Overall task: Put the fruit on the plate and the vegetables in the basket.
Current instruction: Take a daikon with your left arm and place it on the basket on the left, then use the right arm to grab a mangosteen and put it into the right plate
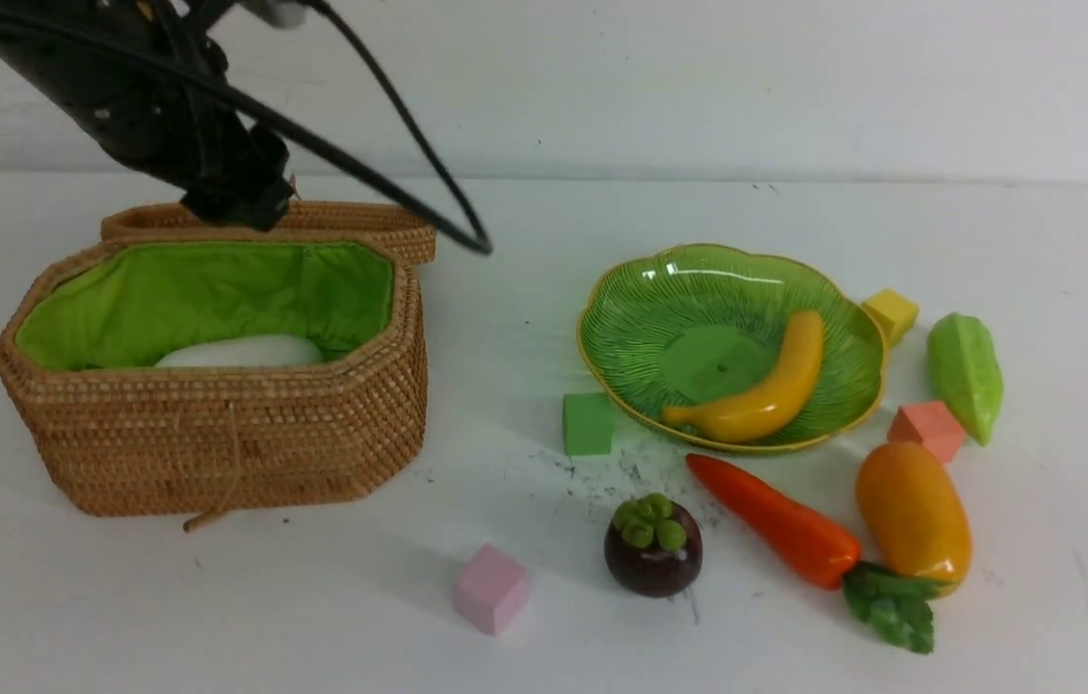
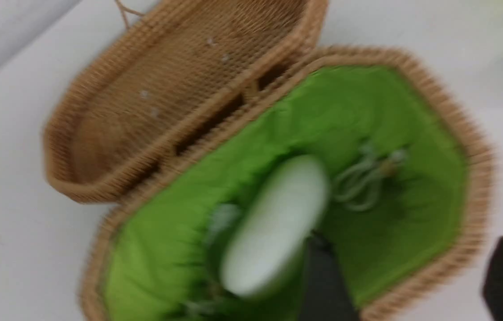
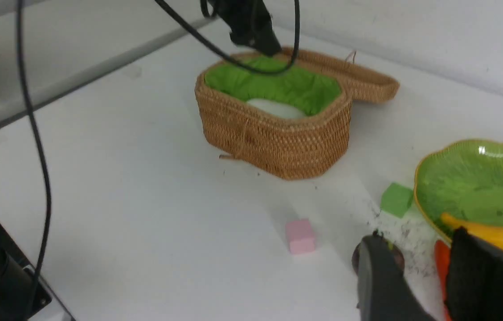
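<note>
White table [image 1: 312,617]: plump white radish [image 1: 240,352] lies in the green-lined octagonal wicker basket [image 1: 216,443], your left gripper [image 2: 411,258] spread empty above it, so the dark-purple mangosteen seems next.

One octagonal woven wicker basket [image 1: 216,443], left of frame. One translucent green ribbed plate [image 1: 678,299], right of centre.

Three glossy toy fruits:
- yellow banana [image 1: 765,386]
- dark-purple mangosteen [image 1: 652,549]
- orange-yellow mango [image 1: 913,511]

Three toy vegetables:
- white radish [image 1: 240,352]
- orange carrot [image 1: 775,520]
- light-green ridged gourd [image 1: 966,376]

Four small cubes:
- green cube [image 1: 587,424]
- pink cube [image 1: 491,588]
- yellow cube [image 1: 890,313]
- salmon cube [image 1: 929,429]
</note>
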Robot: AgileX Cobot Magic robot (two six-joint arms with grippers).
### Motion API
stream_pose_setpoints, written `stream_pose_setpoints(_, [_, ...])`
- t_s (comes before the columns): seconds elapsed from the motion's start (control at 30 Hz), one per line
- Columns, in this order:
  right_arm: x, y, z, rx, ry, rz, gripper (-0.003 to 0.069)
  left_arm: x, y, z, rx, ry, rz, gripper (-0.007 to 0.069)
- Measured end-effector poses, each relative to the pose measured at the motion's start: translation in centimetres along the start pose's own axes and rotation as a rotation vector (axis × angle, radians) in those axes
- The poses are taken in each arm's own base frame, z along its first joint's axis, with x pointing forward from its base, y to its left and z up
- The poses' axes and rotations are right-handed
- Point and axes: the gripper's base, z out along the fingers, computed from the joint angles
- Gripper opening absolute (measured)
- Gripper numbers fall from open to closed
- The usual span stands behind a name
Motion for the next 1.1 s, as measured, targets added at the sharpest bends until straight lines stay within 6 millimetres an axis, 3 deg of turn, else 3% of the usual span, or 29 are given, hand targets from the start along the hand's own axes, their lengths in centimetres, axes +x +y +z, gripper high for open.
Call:
stream_pose_setpoints(0.1, [-0.1, -1.1, 3.4, -0.005, 0.117, 0.042, 0.0233, 0.3, -1.6, -4.1, 0.052, -0.002, -0.133, 0.0113])
stream_pose_setpoints(0.13, [-0.1, -1.5, 4.6, -0.005, 0.151, 0.055, 0.0233, 0.6, -2.2, -5.3, 0.07, -0.002, -0.15, 0.0043])
stream_pose_setpoints(0.2, [0.0, -2.2, 6.6, -0.006, 0.212, 0.08, 0.0235, 1.2, -3.4, -7.3, 0.099, -0.012, -0.157, -0.0013])
stream_pose_setpoints(0.33, [0.7, -3.7, 11.1, 0.0, 0.349, 0.155, 0.0236, 3.8, -6.2, -9.7, 0.169, -0.031, -0.138, -0.0013])
stream_pose_setpoints(0.5, [2.6, -5.5, 16.5, 0.008, 0.518, 0.226, 0.0236, 9.8, -9.4, -11.4, 0.264, -0.082, -0.148, -0.0013])
stream_pose_setpoints(0.7, [3.9, -5.8, 21.2, 0.021, 0.657, 0.24, 0.0215, 16.2, -10.7, -12.4, 0.305, -0.219, -0.203, -0.0013])
stream_pose_setpoints(0.73, [3.9, -5.8, 21.3, 0.025, 0.659, 0.24, 0.0214, 16.4, -10.7, -12.6, 0.305, -0.232, -0.205, -0.0013])
stream_pose_setpoints(0.8, [3.8, -5.4, 23.4, 0.044, 0.695, 0.188, 0.0216, 17.9, -10.8, -12.8, 0.301, -0.297, -0.219, -0.0013])
stream_pose_setpoints(0.9, [3.9, -5.4, 25.7, 0.064, 0.728, 0.132, 0.0247, 18.6, -10.7, -13.3, 0.298, -0.354, -0.226, -0.0013])
stream_pose_setpoints(1.0, [4.5, -6.0, 28.1, 0.088, 0.765, 0.102, 0.0311, 18.9, -10.6, -14.3, 0.297, -0.42, -0.234, -0.0013])
stream_pose_setpoints(1.1, [6.0, -7.1, 31.0, 0.111, 0.803, 0.1, 0.0428, 19.2, -10.5, -15.1, 0.301, -0.465, -0.242, -0.0013])
